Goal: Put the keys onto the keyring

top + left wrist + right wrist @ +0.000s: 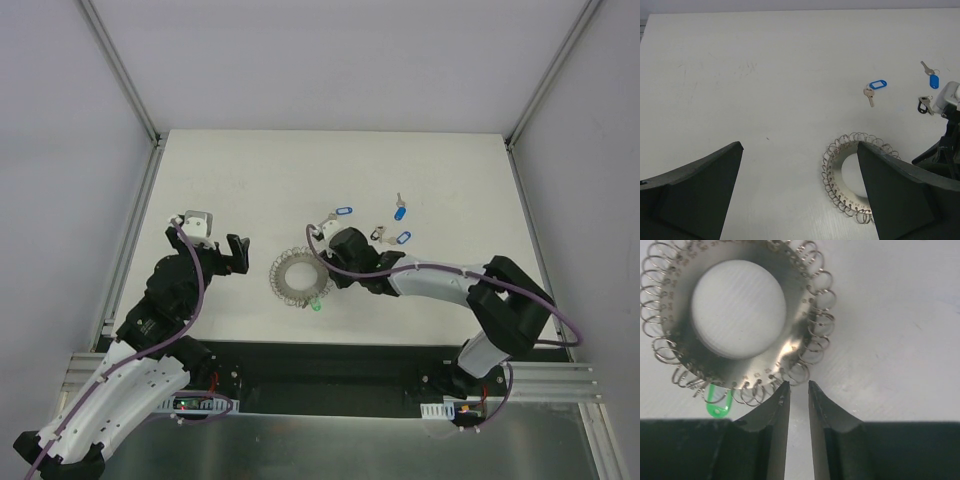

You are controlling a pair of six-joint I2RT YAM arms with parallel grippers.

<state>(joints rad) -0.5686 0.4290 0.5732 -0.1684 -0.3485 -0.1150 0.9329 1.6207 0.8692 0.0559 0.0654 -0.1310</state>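
The keyring point(281, 282) lies flat near the table's middle, a grey metal disc with wire loops round its rim and a green tag point(316, 305) at its near side. My right gripper point(323, 262) sits at its right edge. In the right wrist view its fingertips point(799, 385) stand a narrow gap apart just off the keyring's point(795, 335) loops, with nothing between them. Blue-tagged keys point(343, 212) point(400, 212) point(403, 238) and a dark-tagged key point(378, 233) lie loose behind the right arm. My left gripper point(240, 255) is wide open left of the ring.
The left wrist view shows the keyring point(837, 172) by the right finger, a blue-tagged key point(875, 87) beyond it, another point(932, 80) and the dark-tagged key point(925, 105) farther right. The right arm's body point(430, 280) stretches across the near right. Aluminium rails frame the table.
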